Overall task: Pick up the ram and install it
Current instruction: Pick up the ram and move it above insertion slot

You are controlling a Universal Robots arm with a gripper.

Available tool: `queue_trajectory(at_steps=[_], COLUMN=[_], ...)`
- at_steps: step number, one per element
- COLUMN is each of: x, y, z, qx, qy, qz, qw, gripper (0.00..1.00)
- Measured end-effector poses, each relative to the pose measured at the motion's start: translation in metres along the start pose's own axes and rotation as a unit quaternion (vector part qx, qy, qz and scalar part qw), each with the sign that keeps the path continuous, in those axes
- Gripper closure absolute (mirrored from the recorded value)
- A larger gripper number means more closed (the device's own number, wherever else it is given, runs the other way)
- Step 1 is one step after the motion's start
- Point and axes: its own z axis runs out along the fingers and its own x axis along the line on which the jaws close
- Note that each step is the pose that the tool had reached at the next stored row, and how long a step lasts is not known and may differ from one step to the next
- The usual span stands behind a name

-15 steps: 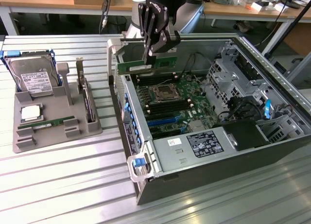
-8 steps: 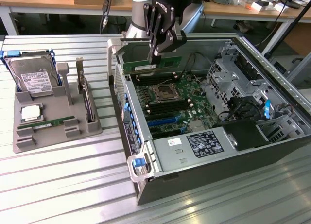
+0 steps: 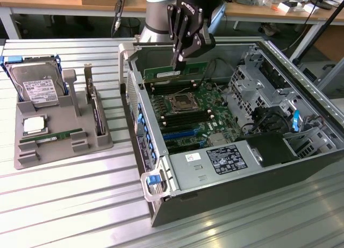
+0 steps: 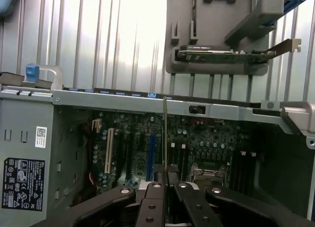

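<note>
Gripping a long, narrow green ram stick [image 3: 193, 70] by its upper edge, black two-finger gripper [image 3: 177, 64] clenched, level above black motherboard memory slots [image 3: 172, 89] for seating.

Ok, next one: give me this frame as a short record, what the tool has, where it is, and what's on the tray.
tool: shut on the ram
ram: gripped at its upper edge, long side level
location: inside the open computer case, over the far part of the motherboard
seated in slot: no
tray: holds hard drive, expansion card, second memory stick
</note>
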Motion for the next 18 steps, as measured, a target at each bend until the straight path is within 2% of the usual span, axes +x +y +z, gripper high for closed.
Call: queue_trajectory(at_steps=[1, 4, 18], x=[0.000, 0.001, 0.003], y=[-0.0042, -0.0078, -0.0399], z=[-0.0002, -0.0004, -0.0018], qx=[0.0000, 0.0000, -0.0001], qy=[0.0002, 0.0002, 0.0012], qz=[0.000, 0.000, 0.000], qw=[1.0000, 1.0000, 1.0000], gripper=[0.88, 0.88, 0.88])
